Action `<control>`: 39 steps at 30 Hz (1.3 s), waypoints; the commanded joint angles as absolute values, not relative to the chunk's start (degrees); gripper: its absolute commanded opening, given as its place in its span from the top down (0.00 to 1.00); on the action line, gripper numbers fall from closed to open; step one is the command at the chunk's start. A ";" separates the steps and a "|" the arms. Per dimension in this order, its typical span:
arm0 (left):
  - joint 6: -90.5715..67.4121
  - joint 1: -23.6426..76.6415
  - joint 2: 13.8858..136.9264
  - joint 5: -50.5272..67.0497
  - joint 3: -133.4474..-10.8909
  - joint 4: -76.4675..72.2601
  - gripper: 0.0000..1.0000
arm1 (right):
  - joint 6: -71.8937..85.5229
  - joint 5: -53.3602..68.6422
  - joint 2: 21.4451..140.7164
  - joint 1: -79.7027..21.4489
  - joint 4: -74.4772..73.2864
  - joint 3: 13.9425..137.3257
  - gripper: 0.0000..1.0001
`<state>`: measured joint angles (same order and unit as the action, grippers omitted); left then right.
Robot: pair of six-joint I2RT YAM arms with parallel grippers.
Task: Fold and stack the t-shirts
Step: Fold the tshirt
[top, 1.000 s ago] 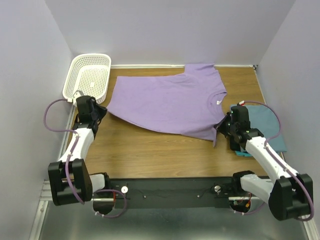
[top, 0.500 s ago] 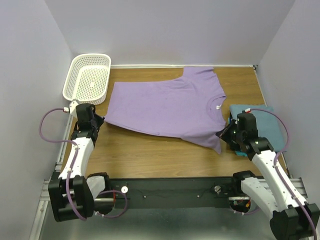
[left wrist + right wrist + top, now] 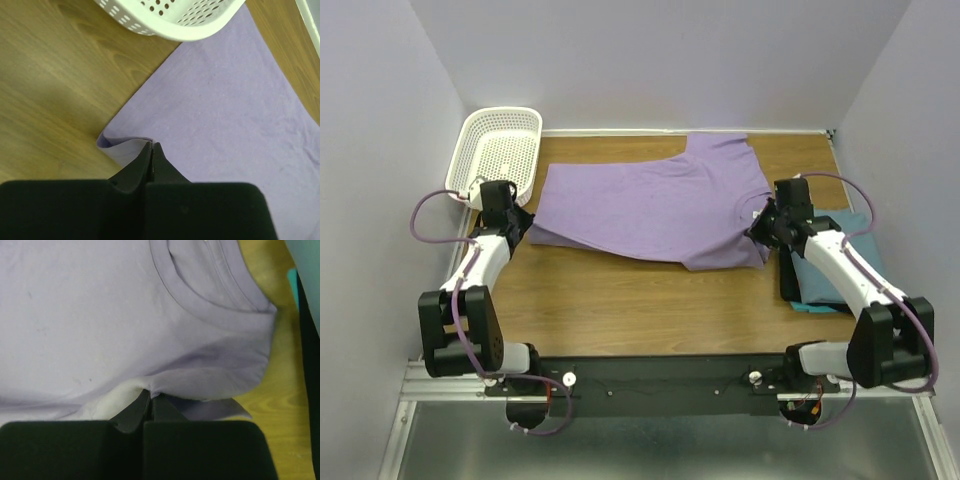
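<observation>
1. The lavender short-sleeved cloth t-shirt (image 3: 650,205) lies spread mid-way across the wooden table (image 3: 620,300), its near edge turned over. I judge the first fold begun, not finished.
2. The left gripper (image 3: 152,146) pinches its hem corner, and the right gripper (image 3: 151,392) is clamped on cloth below the collar.
3. The stack of teal and black cloth t-shirts (image 3: 818,296) sits at the right edge, seemingly folded but partly hidden.
4. Left: remaining folds, stacking.
5. Count: at least four shirts, one white plastic mesh basket (image 3: 503,111).
</observation>
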<state>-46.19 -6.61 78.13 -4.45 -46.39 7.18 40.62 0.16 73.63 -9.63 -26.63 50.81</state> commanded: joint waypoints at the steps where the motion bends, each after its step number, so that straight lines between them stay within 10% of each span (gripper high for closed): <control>1: -47.20 -6.33 80.85 -5.45 -49.65 6.33 1.00 | 38.24 -2.37 80.57 -9.32 -23.03 57.11 1.00; 39: -47.99 -5.80 92.90 -6.42 -58.71 7.12 1.00 | 34.89 -2.11 95.01 -6.86 -21.53 70.93 1.00</control>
<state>-47.90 -5.98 91.68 -5.39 -56.97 7.20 35.90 -1.80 93.89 -7.88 -22.39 69.28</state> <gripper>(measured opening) 0.006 0.006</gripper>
